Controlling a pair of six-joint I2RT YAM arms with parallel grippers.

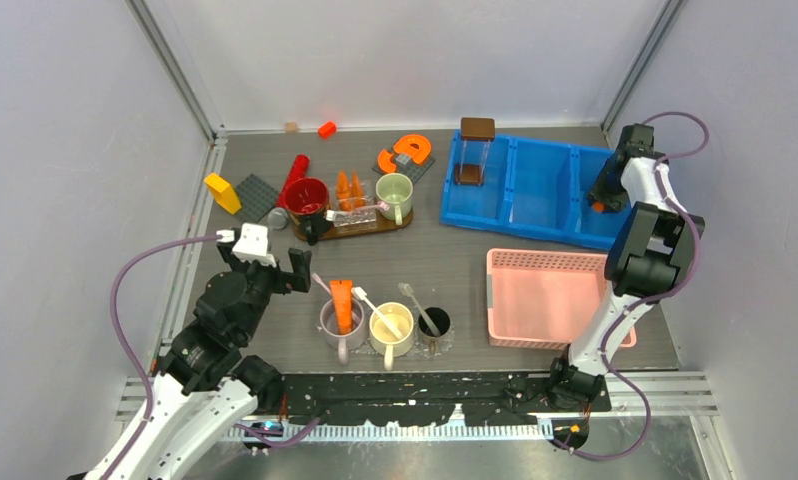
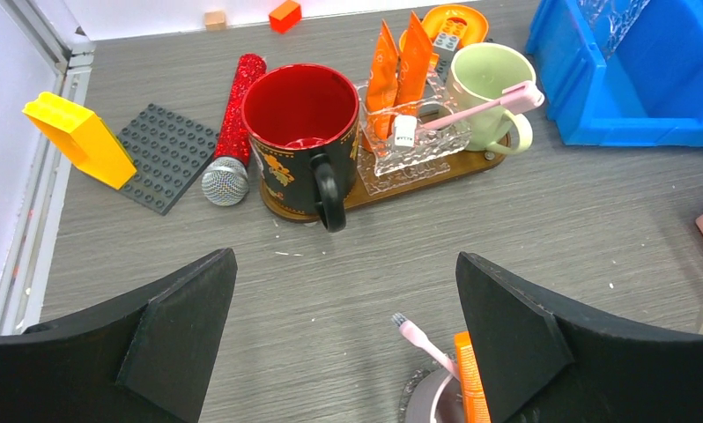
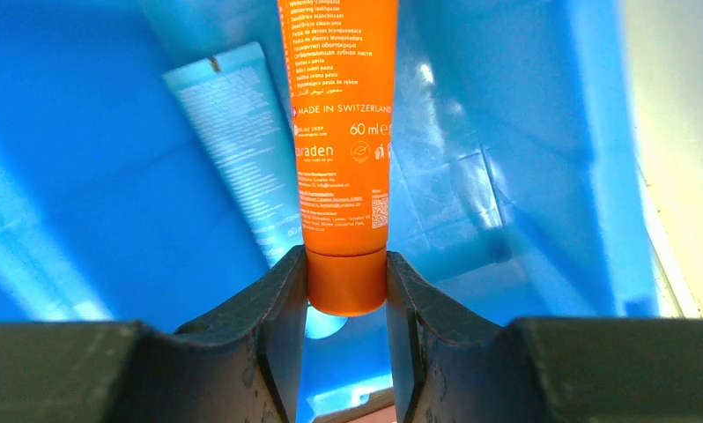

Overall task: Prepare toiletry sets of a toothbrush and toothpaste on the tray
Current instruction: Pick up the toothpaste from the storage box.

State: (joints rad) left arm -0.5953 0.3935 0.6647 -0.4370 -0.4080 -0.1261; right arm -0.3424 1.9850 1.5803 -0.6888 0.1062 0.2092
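My right gripper [image 3: 346,264] is shut on the cap of an orange toothpaste [image 3: 339,115] tube, inside the right compartment of the blue bin [image 1: 535,190]. That gripper [image 1: 600,205] hangs at the bin's right end. My left gripper [image 2: 346,260] is open and holds nothing, above bare table before the brown tray [image 2: 418,181]. The tray carries a red mug [image 2: 299,115], a clear holder with two orange toothpaste tubes [image 2: 385,75] and a green mug [image 2: 484,84] with a pink toothbrush [image 2: 480,106] across it. Near me, a grey mug holds a toothpaste [image 1: 342,305] and a pink toothbrush [image 1: 322,285].
A cream mug [image 1: 393,328] and a black cup [image 1: 435,322] each hold a toothbrush. A pink basket [image 1: 545,295] sits front right. Yellow block [image 1: 222,192], grey studded plate [image 1: 257,195] and red microphone [image 2: 235,123] lie left of the tray, the orange C-block [image 1: 410,150] behind it. A pale blue tube [image 3: 233,150] lies in the bin.
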